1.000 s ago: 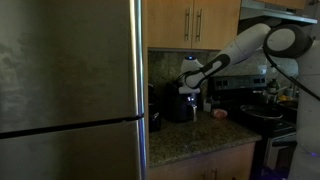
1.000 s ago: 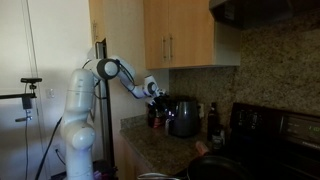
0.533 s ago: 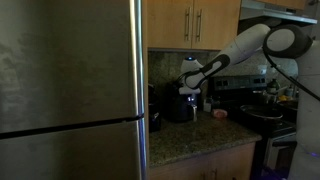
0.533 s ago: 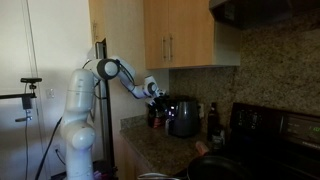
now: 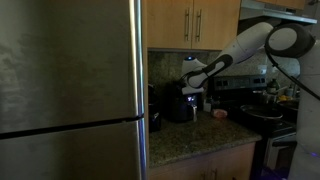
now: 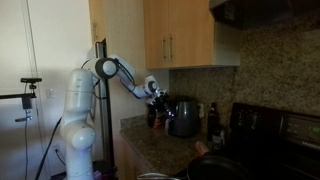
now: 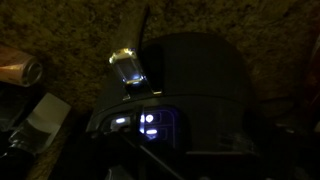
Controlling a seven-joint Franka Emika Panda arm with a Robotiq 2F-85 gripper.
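Air fryer (image 5: 181, 103), dark and rounded, stands on the granite counter (image 5: 205, 135) at frame centre, below the wooden cabinets (image 5: 195, 22). Just above it hangs the gripper (image 5: 190, 84), jaws released and empty. Descending slowly and centred over its lit front panel (image 7: 148, 121) seems wise.

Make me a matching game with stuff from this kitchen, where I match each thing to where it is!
Things:
1. gripper
2. dark air fryer
3. wooden cabinets
4. refrigerator

Places:
A. up on the wall above the counter
B. standing on the granite counter
C. hanging open just above the air fryer
D. filling the near side of an exterior view, tall and steel

Pairs: 1-C, 2-B, 3-A, 4-D
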